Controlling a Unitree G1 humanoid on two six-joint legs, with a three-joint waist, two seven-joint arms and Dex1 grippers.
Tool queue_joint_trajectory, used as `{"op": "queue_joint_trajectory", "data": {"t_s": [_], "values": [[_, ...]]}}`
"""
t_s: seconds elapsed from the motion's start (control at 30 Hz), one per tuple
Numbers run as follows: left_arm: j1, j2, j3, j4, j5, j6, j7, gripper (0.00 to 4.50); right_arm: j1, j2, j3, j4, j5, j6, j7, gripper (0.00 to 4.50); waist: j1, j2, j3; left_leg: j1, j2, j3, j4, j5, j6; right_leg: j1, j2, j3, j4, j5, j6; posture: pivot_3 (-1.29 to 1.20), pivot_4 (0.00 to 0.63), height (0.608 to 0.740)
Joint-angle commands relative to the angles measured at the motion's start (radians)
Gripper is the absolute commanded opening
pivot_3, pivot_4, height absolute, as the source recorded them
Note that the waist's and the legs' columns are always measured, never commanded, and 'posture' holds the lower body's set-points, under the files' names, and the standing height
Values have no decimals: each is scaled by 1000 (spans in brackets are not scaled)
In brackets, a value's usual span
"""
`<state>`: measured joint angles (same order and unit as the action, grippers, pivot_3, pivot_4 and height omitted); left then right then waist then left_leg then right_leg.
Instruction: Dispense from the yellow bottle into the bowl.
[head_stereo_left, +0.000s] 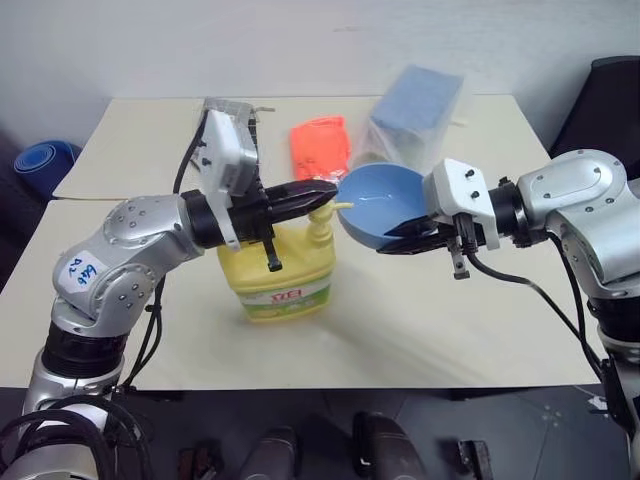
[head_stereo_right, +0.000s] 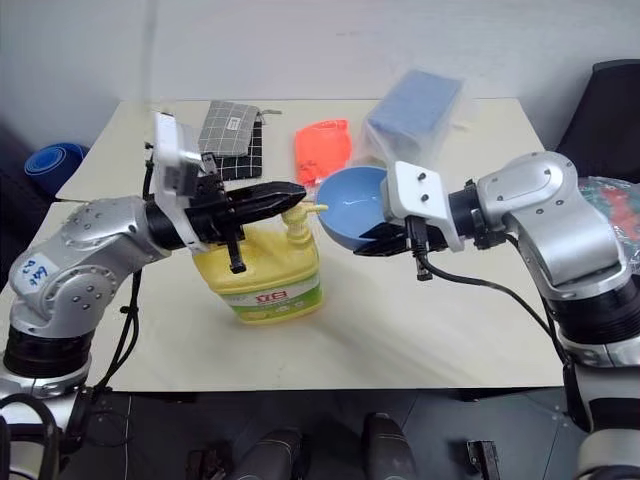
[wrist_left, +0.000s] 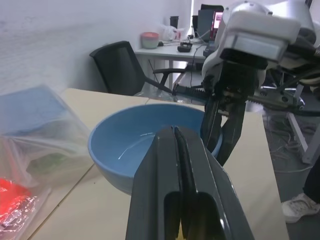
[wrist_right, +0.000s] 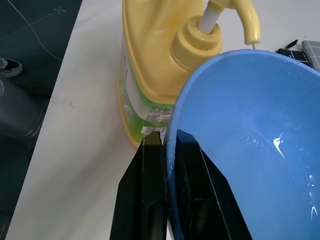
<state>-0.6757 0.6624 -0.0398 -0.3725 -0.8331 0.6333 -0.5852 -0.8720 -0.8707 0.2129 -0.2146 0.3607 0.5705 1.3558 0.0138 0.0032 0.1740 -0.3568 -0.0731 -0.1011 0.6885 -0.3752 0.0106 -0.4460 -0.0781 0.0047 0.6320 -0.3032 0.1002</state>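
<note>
1. The yellow bottle (head_stereo_left: 283, 272) stands upright on the table (head_stereo_left: 430, 330), left of centre, its pump nozzle (head_stereo_left: 322, 217) pointing right.
2. The right gripper (head_stereo_left: 408, 233) is clamped on the near rim of the bowl (head_stereo_left: 380, 203), holding it tilted in the air just under the spout.
3. The left gripper (head_stereo_left: 310, 196) has its fingers pressed together, empty, poised over the pump head.
4. Step in hand: pumping. Next, I judge, the left gripper must press straight down while the bowl stays under the spout.
</note>
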Motion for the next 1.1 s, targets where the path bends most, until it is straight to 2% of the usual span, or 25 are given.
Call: {"op": "queue_joint_trajectory", "data": {"t_s": [0.03, 0.37, 0.53, 0.6, 1.1], "values": [[-13, -24, -8, 2, 47, 20, 13, 37, -25, 2, -21, -47, 16, 3, -1, 0, 2, -1, 0, 0, 0, 0, 1, 0, 0, 0, 0, 0, 1, 0, 0, 0, 150, 740], [-19, -43, -26, 12, 73, 170, 32, 37, -28, 6, -4, -44, 2, -17, 3, 0, 9, -1, 0, 0, -1, 0, 4, 0, 0, 1, -1, 0, 4, 0, 0, 0, 150, 740], [-26, -59, -9, 13, 22, 313, 73, 37, -23, 13, -6, -40, -4, -23, -2, 0, 9, -1, 0, 1, 0, 0, 5, 0, 0, 1, 0, 1, 6, 0, 0, 0, 150, 740], [-28, -56, -6, 15, 14, 425, 140, 37, -19, 14, -6, -38, -6, -28, -4, 0, 9, -1, 0, 1, 0, 0, 5, 0, 0, 1, 0, 1, 6, 0, 0, 0, 150, 740], [10, -102, -39, 28, 11, 502, 148, 37, -22, 33, -3, -34, -6, -20, -26, 0, 10, -3, -5, 5, -1, 0, 5, 0, 0, 6, -1, 1, 5, 0, 0, 0, 150, 740]]}}
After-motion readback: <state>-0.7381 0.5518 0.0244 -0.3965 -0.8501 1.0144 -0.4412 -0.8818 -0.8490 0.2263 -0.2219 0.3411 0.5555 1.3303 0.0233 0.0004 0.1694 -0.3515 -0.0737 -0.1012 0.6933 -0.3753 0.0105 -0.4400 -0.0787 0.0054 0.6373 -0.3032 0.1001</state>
